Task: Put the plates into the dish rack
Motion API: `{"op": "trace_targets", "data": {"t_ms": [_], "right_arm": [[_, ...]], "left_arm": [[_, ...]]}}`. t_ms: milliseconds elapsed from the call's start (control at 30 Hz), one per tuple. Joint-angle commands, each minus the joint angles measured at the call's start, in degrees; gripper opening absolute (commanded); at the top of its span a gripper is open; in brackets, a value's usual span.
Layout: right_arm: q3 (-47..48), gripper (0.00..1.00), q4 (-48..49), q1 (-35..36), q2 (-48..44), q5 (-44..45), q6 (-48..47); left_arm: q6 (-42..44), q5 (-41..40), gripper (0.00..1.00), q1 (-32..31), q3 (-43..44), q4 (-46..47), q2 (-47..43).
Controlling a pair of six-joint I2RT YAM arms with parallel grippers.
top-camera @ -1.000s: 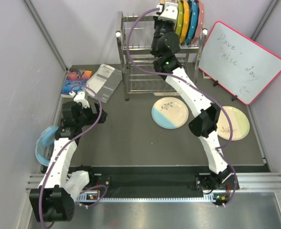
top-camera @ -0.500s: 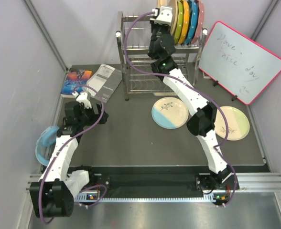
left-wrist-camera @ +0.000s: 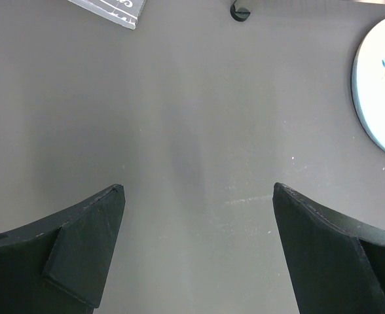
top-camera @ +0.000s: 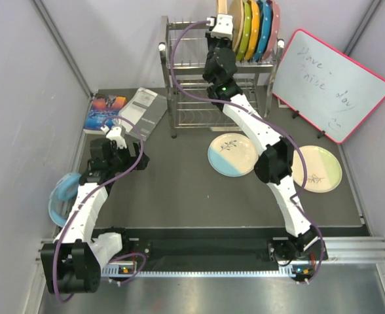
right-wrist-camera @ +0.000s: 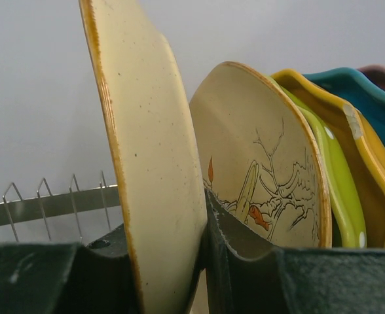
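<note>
Right pincer (right-wrist-camera: pixel 173 261) is up at the top tier of the dish rack (top-camera: pixel 194 88), clamped tight on the lower rim of an orange-edged cream plate (right-wrist-camera: pixel 146 150), which stands upright on edge. I can't tell whether it sits in a slot. Just beside it, the branch-painted plate (right-wrist-camera: pixel 264 170) stands in the rack, then the green plate (right-wrist-camera: pixel 342 203) and the yellow plate (right-wrist-camera: pixel 369 157). Left pincer (left-wrist-camera: pixel 196 248) hangs low over the desk (left-wrist-camera: pixel 179 131), fingers spread wide, nothing in them. Down on the desk the half-blue plate (top-camera: pixel 233 155) lies flat in front of the rack, with the pale plate (top-camera: pixel 318 169) well off to its right.
</note>
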Motion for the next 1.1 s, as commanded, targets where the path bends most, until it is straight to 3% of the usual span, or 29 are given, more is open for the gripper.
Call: {"op": "trace_targets", "data": {"t_ms": [0,267,500,600,933,1067], "right_arm": [[3.29,0.0,9.09,-0.68,-1.49,-1.36,1.34],[3.11,0.01,8.74,-1.65,-0.26,-2.41,1.87],[1.71,0.25,9.18,-1.56,0.27,-1.97,1.69],[0.48,0.3,10.23,-0.95,-0.87,-2.85,0.55],[-3.3,0.31,11.46,0.55,-4.82,-2.5,-2.0],[-9.34,0.33,17.41,3.7,-9.91,-5.57,-7.26]], "left_arm": [[0.64,0.83,0.99,-0.22,1.01,2.46,-0.1],[0.29,1.01,0.99,-0.22,1.18,1.93,0.08],[0.21,0.74,0.99,-0.22,1.27,1.31,-0.28],[-0.06,0.74,0.99,-0.13,1.36,1.05,-0.72],[-2.08,1.44,0.99,-0.22,0.65,2.11,-2.03],[-1.21,2.06,0.99,-0.31,1.0,2.02,-3.35]]}}
